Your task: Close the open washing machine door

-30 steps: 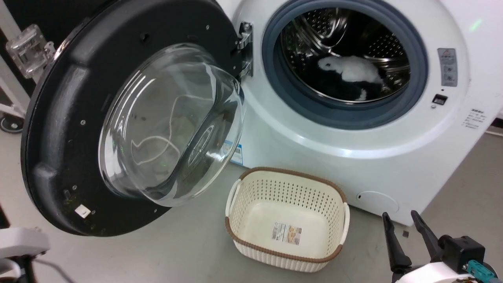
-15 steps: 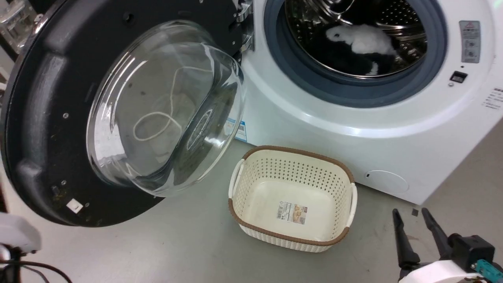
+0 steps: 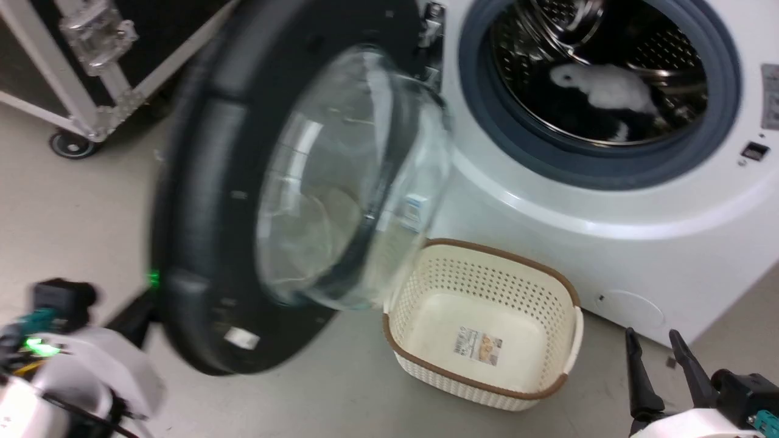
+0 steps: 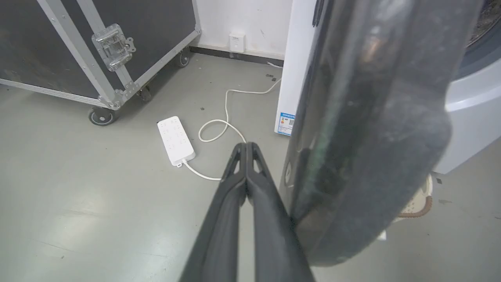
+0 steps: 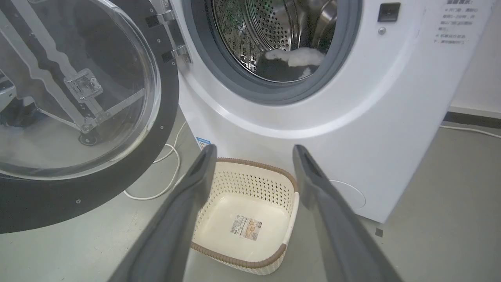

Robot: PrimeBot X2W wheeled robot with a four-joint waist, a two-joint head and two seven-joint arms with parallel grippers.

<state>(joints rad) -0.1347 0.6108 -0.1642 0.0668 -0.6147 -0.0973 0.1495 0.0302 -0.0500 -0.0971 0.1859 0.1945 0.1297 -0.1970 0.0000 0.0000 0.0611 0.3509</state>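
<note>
Starting at the far left: black flight case (image 4: 39,39) with metal edging, standing on a caster (image 4: 101,116) on the grey floor. Right of it and nearer, white power strip (image 4: 176,140) lying flat, its cable (image 4: 219,129) looping toward the wall.

Next, left gripper (image 4: 246,145): fingers pressed fully together, nothing between them, laid along the outer face of the washing machine door (image 3: 207,201) near its lower rim. Looks to touch it along one finger's side.

Hangs half-open, swung out on the metal hinge (image 5: 178,53) at the left side of the washing machine (image 3: 608,243). Black frame and bulging glass bowl (image 3: 353,182) blurred in the head view, bowl turned right toward the drum opening.

Further right, grey gasket (image 3: 481,109) ringing the perforated steel drum (image 5: 250,31), with a white-and-dark bundle of laundry (image 3: 608,91) inside.

Below, on the floor just before the machine's front, cream perforated basket (image 3: 481,286) with a brown rim and a label (image 3: 478,345) on its bottom.

At the near right, right gripper (image 3: 652,333): fingers spread wide, holding nothing, poised above the floor, apart from basket and machine.
</note>
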